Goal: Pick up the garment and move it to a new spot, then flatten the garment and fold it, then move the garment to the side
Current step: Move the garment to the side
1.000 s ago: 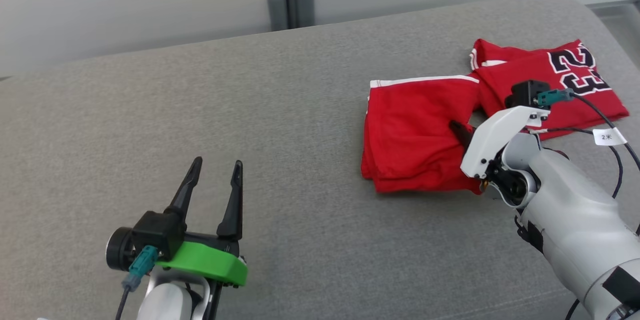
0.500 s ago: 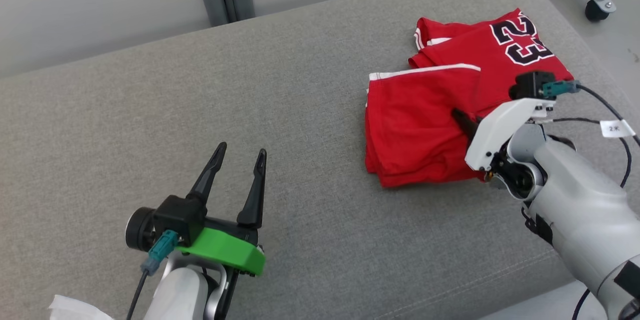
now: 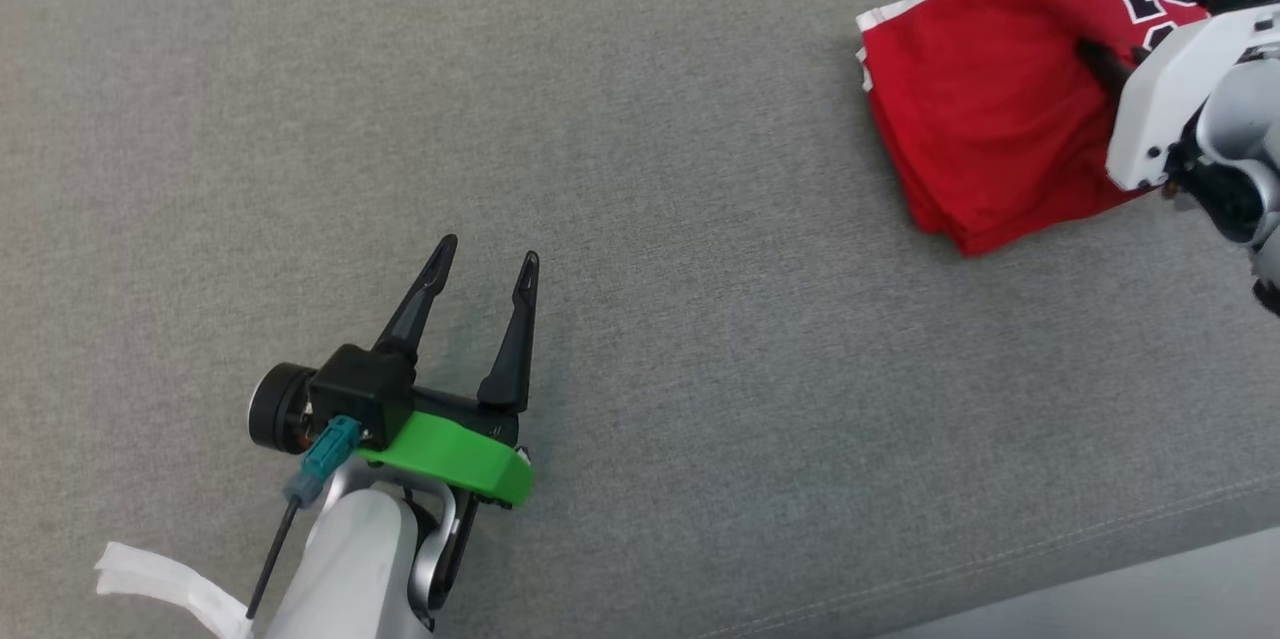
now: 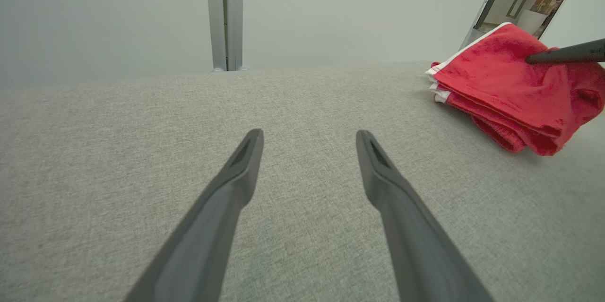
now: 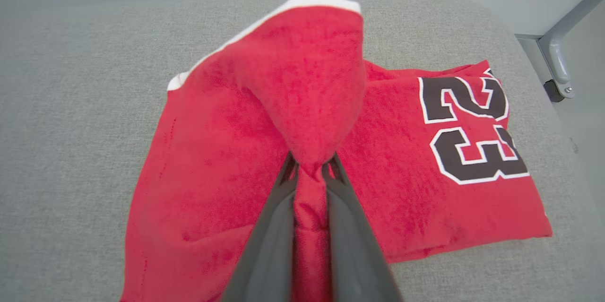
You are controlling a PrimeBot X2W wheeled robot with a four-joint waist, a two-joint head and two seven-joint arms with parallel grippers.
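garment [image 3: 980, 119]: red with white trim, beside a separate red jersey with a dark number 23. it lies folded in layers at the far right of the grey upholstered surface [image 3: 640, 169].

right gripper [image 5: 309, 169]: fingers clamped together on a pinched ridge of the upper layers. a hood of cloth stands above the tips, and the rest of the stack rests on the surface. judgement: the pinch sits near the middle of the fold so that the layers lift as one bundle. this fits the last step, moving the folded garment to the side.

left gripper [image 3: 488, 251]: fingers spread apart, holding nothing, low over bare surface and well apart from the garment. judgement: it is parked there to keep the transfer path free.

edges and room:
- the numbered jersey lies flat beside the pinch, near the rounded right end of the surface. a metal leg [image 5: 562, 65] and floor lie beyond it.
- a wide bare stretch lies between the garment and the left gripper.
- judgement: margin to the right is small, while travel to the left has ample room. the numbered jersey is not inside the pinch, so it should stay in place on lifting.
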